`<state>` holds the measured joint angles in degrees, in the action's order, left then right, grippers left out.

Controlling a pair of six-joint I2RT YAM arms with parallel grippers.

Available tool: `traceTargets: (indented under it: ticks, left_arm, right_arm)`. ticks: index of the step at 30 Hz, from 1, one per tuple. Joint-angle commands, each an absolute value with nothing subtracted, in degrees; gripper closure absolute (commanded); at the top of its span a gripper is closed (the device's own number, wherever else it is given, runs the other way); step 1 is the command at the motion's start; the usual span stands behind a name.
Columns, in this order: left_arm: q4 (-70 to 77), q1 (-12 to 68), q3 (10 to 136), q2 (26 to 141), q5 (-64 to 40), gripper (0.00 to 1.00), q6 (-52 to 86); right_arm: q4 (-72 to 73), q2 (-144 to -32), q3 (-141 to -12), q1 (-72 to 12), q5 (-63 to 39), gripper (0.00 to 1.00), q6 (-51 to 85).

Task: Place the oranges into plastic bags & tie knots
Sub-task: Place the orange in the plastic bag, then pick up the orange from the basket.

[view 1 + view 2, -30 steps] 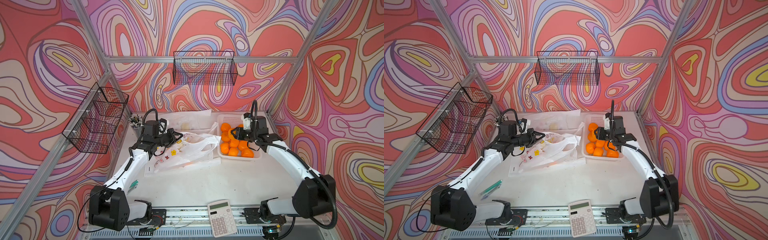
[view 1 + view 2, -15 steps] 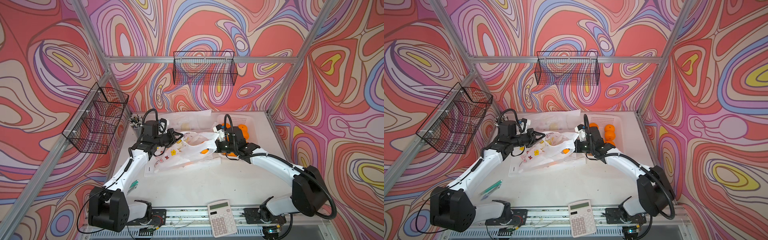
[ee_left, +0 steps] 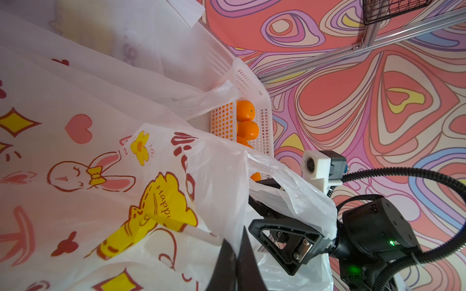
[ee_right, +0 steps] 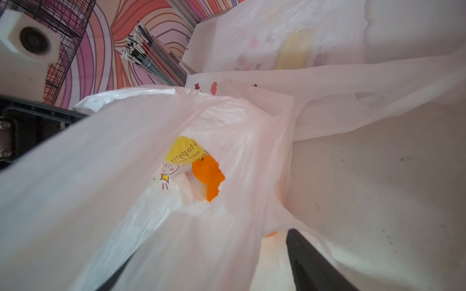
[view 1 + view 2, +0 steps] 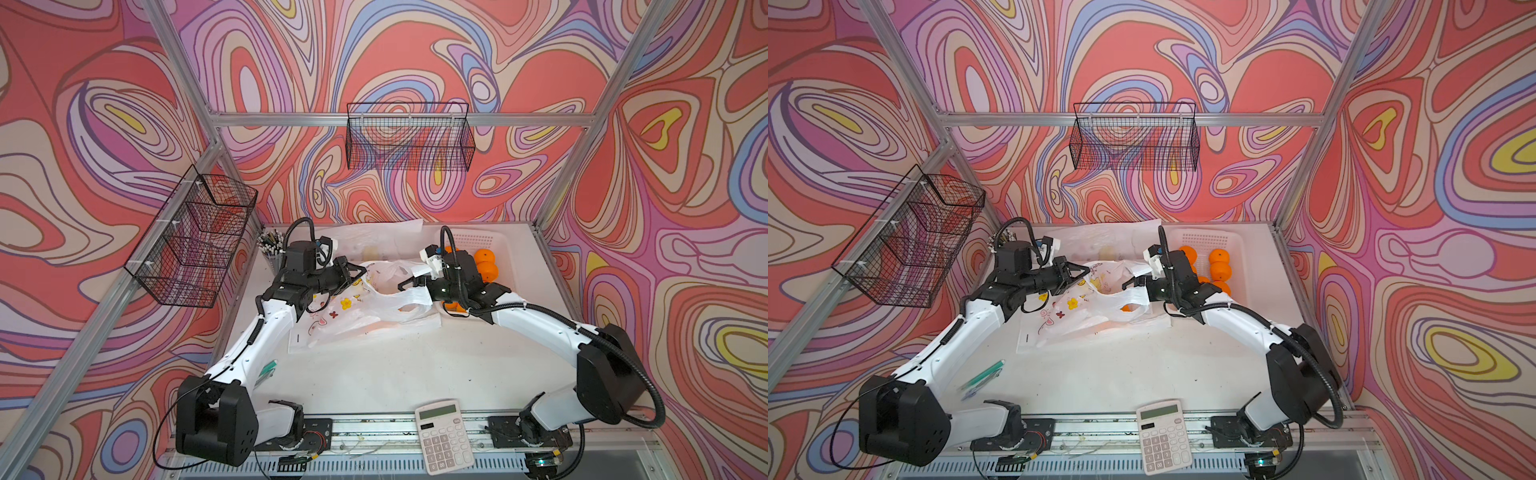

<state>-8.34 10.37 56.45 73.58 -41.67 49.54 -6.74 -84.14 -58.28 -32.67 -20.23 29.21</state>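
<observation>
Left jaws pressed tight on the rim of the plastic bag at its 10 o'clock edge. Right jaws spread at the bag's mouth, 3 o'clock, film draped over them. At least two oranges sit inside; the other oranges are in the basket at 2 o'clock on the tabletop. The film looks thin, floppy and slippery, so I'd grab bunched handle loops. The fruit's firm but will roll.

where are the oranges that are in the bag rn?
Right wrist view: the oranges sit deep inside the open printed bag, next to its yellow bubble print. In both top views that bag lies mid-table beside the white basket.
</observation>
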Motion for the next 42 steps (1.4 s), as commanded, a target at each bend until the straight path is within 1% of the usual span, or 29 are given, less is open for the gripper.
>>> traceTargets:
  ticks: [1, 6, 11, 14, 18, 20, 26, 30, 36, 42]
  left_arm:
    - [-7.47, 9.68, 55.81, 73.30, -40.90, 1.00, 49.83]
    - [-7.43, 9.05, 55.72, 73.74, -40.36, 1.00, 49.97]
    - [-7.82, 8.60, 55.70, 73.57, -39.87, 1.00, 49.50]
    - [-8.05, 8.61, 55.79, 73.63, -40.20, 1.00, 48.79]
    - [-7.91, 8.60, 55.72, 73.89, -40.95, 1.00, 48.35]
    - [-8.01, 8.61, 55.74, 73.84, -40.90, 1.00, 48.17]
    - [-9.39, 8.44, 55.83, 72.47, -39.07, 1.00, 47.39]
    - [-9.58, 8.44, 55.90, 72.07, -39.15, 1.00, 47.20]
    - [-9.58, 8.44, 55.83, 72.09, -39.90, 1.00, 47.15]
    - [-10.21, 8.44, 55.72, 71.71, -39.79, 1.00, 46.85]
  right_arm:
    - [-13.27, -79.25, -55.00, -31.17, -15.10, 0.20, 27.00]
    - [-19.37, -73.33, -51.28, -27.36, -13.25, 0.19, 24.72]
    - [-25.88, -70.37, -51.63, -21.97, -11.64, 0.16, 20.74]
    - [-25.83, -70.42, -52.70, -20.07, -14.10, 0.17, 19.58]
    - [-22.78, -72.79, -54.80, -19.95, -17.82, 0.16, 20.25]
    - [-22.79, -74.38, -56.43, -19.84, -16.44, 0.16, 20.27]
    - [-25.39, -81.63, -61.98, -15.92, -10.13, 0.16, 17.70]
    - [-26.59, -89.61, -68.62, -14.62, -4.83, 0.16, 14.38]
    - [-26.24, -105.03, -81.65, -12.42, -4.13, 0.15, 12.70]
    - [-26.35, -116.53, -91.44, -11.26, -3.91, 0.14, 13.51]
